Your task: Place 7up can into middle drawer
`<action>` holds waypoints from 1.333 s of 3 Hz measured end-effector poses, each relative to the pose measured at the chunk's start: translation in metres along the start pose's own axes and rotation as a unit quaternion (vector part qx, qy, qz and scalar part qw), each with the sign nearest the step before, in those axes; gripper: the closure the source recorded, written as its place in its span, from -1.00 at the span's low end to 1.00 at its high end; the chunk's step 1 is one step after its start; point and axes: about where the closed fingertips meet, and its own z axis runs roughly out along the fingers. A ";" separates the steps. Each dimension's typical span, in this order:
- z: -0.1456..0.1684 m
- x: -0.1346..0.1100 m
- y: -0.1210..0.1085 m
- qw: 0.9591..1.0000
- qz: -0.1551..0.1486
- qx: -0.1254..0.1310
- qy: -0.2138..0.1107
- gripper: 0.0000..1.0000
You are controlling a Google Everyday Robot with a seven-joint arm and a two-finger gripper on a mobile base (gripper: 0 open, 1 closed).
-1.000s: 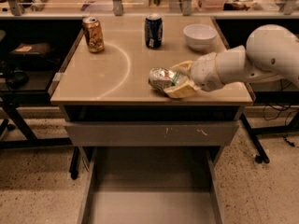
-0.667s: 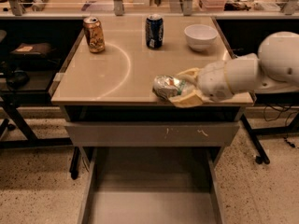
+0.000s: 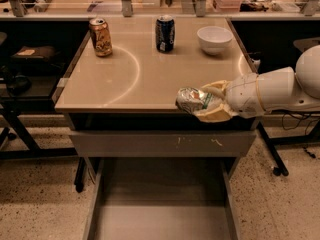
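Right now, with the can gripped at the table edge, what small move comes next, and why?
Probably move the gripper toward the camera, then down: its fingers hold the 7up can sideways at the table front edge, and the open middle drawer lies lower, out in front.

7up can (image 3: 191,99) apparently in end effector (image 3: 204,102).

One camera, high before the desk (image 3: 150,79), looks down closely; the gripper (image 3: 209,104) holding the 7up can (image 3: 191,100) sits centre-right.
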 end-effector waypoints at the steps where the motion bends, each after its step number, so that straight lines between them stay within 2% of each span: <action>1: -0.012 -0.007 0.018 1.000 -0.020 -0.010 -0.001 1.00; 2: -0.029 -0.014 0.051 0.999 -0.039 -0.028 0.001 1.00; 3: -0.027 0.017 0.088 0.997 -0.034 -0.054 0.047 1.00; 4: 0.009 0.073 0.115 0.992 -0.017 -0.080 0.101 1.00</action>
